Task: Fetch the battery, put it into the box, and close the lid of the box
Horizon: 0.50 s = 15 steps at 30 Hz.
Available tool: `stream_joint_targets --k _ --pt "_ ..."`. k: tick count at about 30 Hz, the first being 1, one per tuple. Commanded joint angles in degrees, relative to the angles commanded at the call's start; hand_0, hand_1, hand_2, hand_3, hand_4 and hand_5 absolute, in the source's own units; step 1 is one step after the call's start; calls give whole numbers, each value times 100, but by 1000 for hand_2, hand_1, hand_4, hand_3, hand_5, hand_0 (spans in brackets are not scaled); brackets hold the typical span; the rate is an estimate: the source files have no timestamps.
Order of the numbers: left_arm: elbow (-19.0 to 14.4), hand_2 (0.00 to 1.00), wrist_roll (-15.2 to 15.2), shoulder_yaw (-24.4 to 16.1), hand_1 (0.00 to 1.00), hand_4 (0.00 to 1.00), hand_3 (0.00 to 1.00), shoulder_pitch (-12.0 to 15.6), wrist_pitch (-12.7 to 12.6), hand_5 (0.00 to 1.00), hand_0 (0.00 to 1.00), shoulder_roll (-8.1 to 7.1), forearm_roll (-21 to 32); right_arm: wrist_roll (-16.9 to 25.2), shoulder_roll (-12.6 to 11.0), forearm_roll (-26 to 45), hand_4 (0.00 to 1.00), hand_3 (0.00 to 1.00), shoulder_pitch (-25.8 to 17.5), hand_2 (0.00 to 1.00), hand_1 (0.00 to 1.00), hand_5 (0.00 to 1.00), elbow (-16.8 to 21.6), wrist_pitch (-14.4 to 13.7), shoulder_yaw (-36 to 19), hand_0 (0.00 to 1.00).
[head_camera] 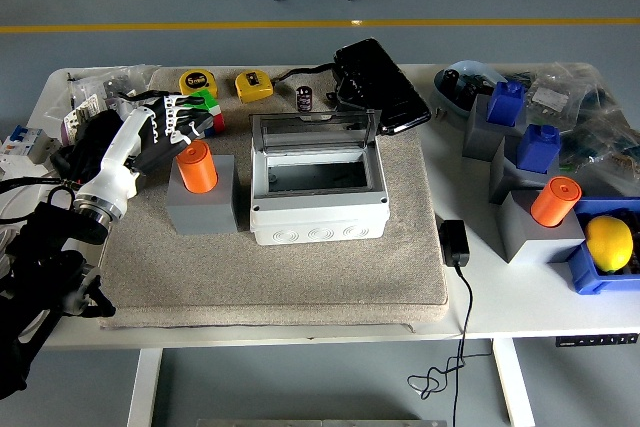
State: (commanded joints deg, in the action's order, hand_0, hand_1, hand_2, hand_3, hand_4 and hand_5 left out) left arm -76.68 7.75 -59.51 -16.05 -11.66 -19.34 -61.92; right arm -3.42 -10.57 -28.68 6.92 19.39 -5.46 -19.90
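Note:
An orange cylindrical battery (196, 167) stands upright in a grey block (202, 205) on the left of the grey mat. The white box (318, 202) sits at the mat's middle, its clear lid (315, 131) standing open at the back and its inside empty. My left hand (168, 139), on a white forearm, reaches in from the left and hovers just left of and behind the battery's top. Its fingers are loosely spread and hold nothing. The right arm is out of view.
A second orange battery (555, 200) stands in a grey block at the right, near blue parts on grey blocks (538, 148) and a lemon (609, 243) in a blue bin. Yellow tape measures (253, 85), a black case (380, 85) and a plug adapter (454, 243) lie around the mat.

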Motion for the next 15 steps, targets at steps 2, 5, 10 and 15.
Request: stream_joint_targets --k 2,5,10,15 --pt "35 673 77 48 721 998 701 -5 -12 330 753 0 58 5 1 -1 998 667 -1 692 691 588 0 3 1 729" --pt "146 673 181 155 721 998 701 -27 -28 330 753 25 117 16 -1 15 998 667 4 692 691 588 -3 29 11 729" --pt "279 659 343 300 711 998 691 -40 13 286 737 71 325 22 -3 16 998 667 15 693 691 591 1 47 6 729" --pt "363 629 401 401 686 998 626 -45 42 236 700 101 478 22 -4 9 998 668 16 693 691 589 3 46 8 729"
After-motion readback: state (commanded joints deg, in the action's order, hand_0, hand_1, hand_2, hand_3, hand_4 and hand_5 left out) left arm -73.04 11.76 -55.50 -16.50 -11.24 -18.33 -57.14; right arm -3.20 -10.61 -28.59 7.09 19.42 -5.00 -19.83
